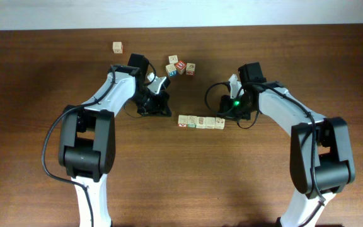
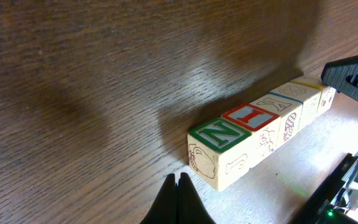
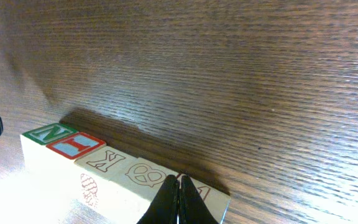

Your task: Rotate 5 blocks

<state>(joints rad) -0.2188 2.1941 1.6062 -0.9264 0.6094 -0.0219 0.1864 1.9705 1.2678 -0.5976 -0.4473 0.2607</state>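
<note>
- Blocks (image 1: 200, 122), five in number, were found laid side by side and touching in a straight row on the table (image 1: 43, 189), between the two arms.
- The left gripper (image 2: 179, 190) was seen with its fingers pressed together and nothing held, just short of the N block (image 2: 219, 134) at the end of the row nearest it.
- The right gripper (image 3: 178, 198) was likewise closed and empty, its tips set over the end block (image 3: 210, 199) at the opposite end. Whether contact was made could not be told.
- For a rotation to be done well, the fingers would probably have to be parted first. One block could then be gripped by opposite faces, lifted clear of its neighbours, turned and set back in line. A push with closed tips was judged likely to disturb the whole row.
- No container was seen. The row, a cluster of loose cubes (image 1: 180, 65) farther back and a single cube (image 1: 117, 47) were all laid directly on the wood.
</note>
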